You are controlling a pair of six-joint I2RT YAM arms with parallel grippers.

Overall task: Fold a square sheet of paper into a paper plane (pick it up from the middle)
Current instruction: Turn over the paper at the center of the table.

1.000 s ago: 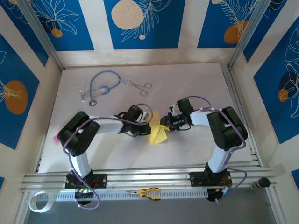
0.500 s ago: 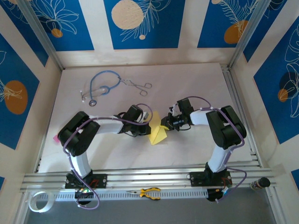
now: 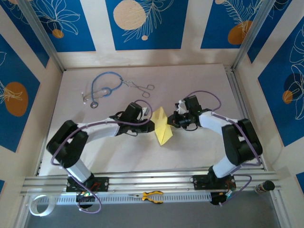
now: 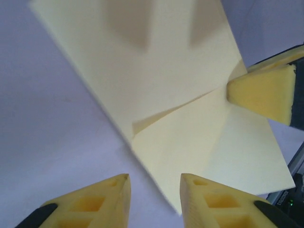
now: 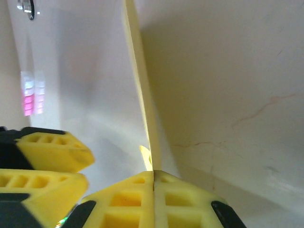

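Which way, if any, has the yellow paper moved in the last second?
Yes. The paper has shifted slightly away from the pliers at the near edge, towards the back wall.

A robotics test cell in a lab was shown. A white table (image 3: 199, 85) was boxed in by aluminium posts (image 3: 251, 35) and walls covered with blue leaf-patterned panels (image 3: 142, 23). The left arm (image 3: 95, 129) and the right arm (image 3: 223, 124) were bolted to slotted aluminium rails (image 3: 152, 181) at the near edge. A stethoscope (image 3: 102, 85) and forceps (image 3: 140, 87) were laid out at the far left. Yellow-handled pliers (image 3: 151, 195) and a roll of tape (image 3: 40, 205) were left nearer than the rails.
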